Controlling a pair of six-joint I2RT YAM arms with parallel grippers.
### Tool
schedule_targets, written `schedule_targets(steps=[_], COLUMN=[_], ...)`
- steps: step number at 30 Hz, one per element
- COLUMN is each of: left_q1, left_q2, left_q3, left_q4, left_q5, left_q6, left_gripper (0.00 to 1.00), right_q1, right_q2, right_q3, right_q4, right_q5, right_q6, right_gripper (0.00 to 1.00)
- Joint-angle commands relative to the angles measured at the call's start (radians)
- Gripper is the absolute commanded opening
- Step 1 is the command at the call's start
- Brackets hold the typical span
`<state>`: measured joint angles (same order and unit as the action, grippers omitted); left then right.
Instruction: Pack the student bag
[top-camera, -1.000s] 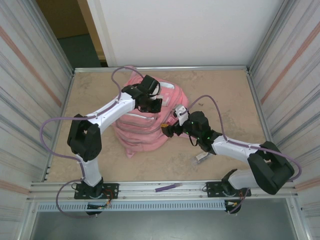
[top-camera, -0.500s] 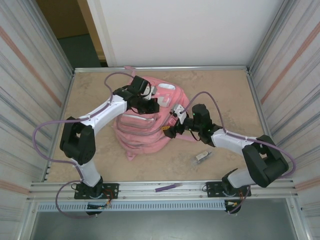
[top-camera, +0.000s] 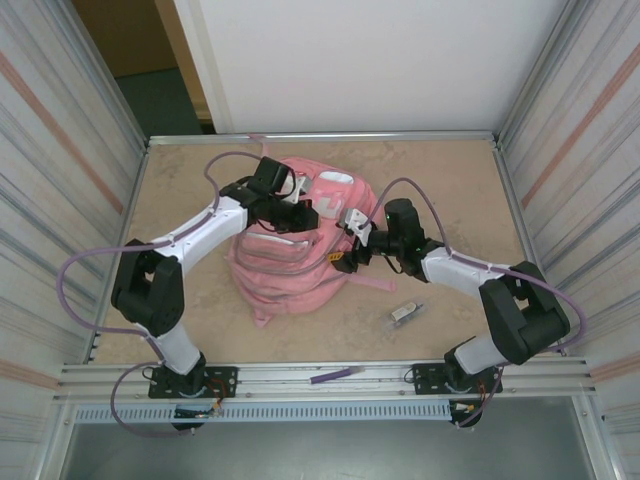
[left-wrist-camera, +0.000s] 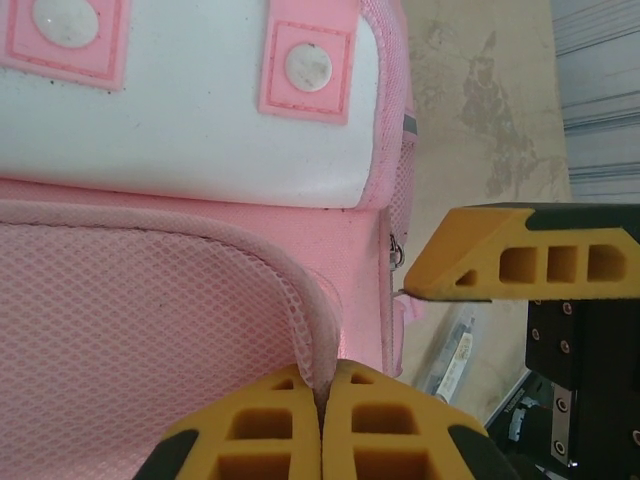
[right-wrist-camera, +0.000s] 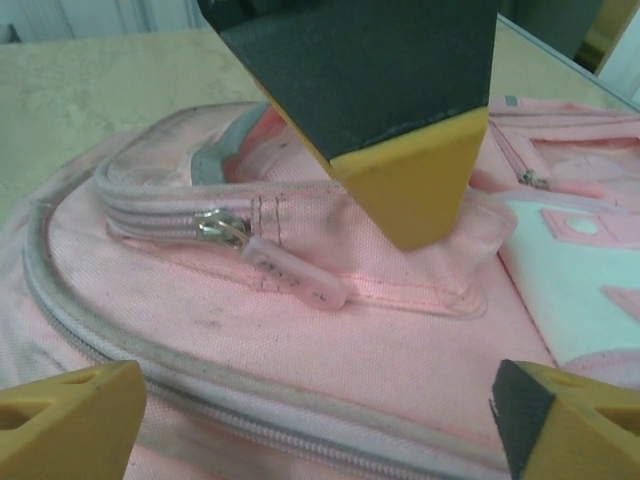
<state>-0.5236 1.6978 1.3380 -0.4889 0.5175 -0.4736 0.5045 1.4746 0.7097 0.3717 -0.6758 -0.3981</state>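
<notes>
Pinches piping of student bag tight in left gripper, toward twelve o'clock. Holds right gripper spread wide over zipper pull at three o'clock.

No readable text, label or number appears on the student bag.

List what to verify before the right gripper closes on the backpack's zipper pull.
1. Pinch of left gripper on student bag trim: ok.
2. Jaws of right gripper open: ok.
3. Free zipper pull lying ahead of right gripper: ok.
4. Clearance to left gripper hanging close over the pull: cannot tell.
5. How far the zipper is open: cannot tell.
</notes>
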Motion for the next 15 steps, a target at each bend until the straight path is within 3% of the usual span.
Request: schedule_targets(steps=[1, 15], left_q1=[-0.006, -0.012], left_q2=[-0.084, -0.086], left_q3=[-0.010, -0.043], left_q4=[0.078, 0.122], left_q5=[0.104, 0.116], left_q6=[-0.025, -0.071], left_gripper=[0.00, 0.00], right_q1=[0.010, 0.088], right_q2=[0.037, 0.103], right_q3=[0.046, 0.063], right_q4=[-0.005, 0.074], right_q5=[-0.061, 0.026], right_q6=[-0.042, -0.022], right_gripper=[0.86, 0.46])
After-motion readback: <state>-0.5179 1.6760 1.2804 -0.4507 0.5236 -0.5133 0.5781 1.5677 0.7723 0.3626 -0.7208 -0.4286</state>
